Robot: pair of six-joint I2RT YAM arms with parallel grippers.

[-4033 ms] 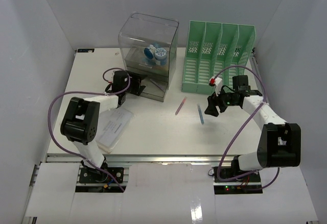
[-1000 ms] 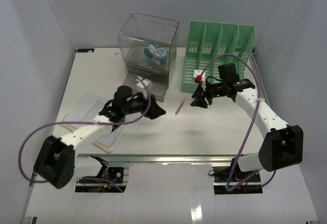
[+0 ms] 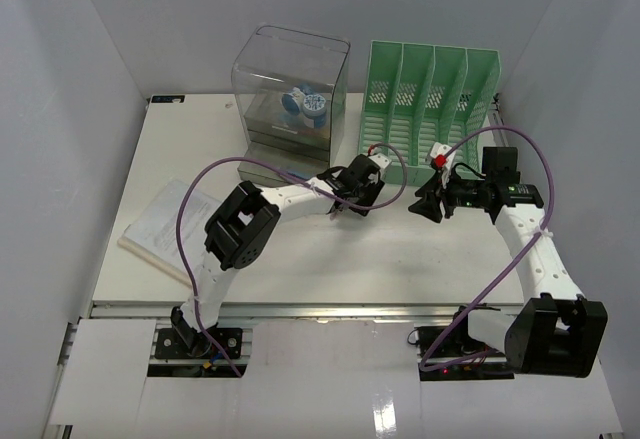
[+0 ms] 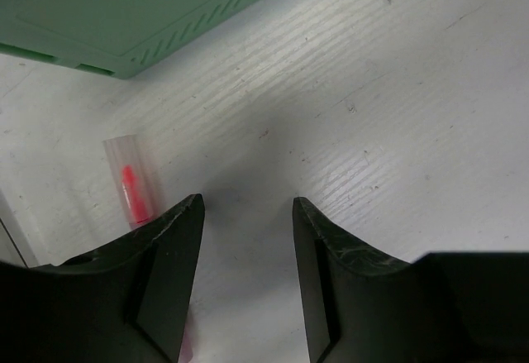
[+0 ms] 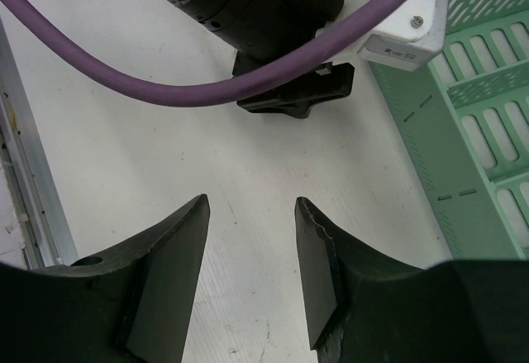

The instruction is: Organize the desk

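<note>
Just before the green slotted plastic file rack point(image 3: 430, 89), the left gripper point(image 4: 248, 206) and right gripper point(image 5: 252, 206) hover open-fingered and empty. Beneath the rack spreads the flat white desk point(image 3: 300, 259), a pink clear-capped pen point(image 4: 132, 185) near its base.

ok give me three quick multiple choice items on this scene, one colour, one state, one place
1. The file rack is: A) blue B) green C) red
2. The right gripper is: A) shut on a pen B) shut on paper C) open, empty
3. The booklet lies: A) in the file rack B) under the right gripper C) on the left of the desk
Answers: 1 B, its slats are plainly green; 2 C, bare desk shows between its jaws; 3 C, the top view shows it near the left edge.
</note>
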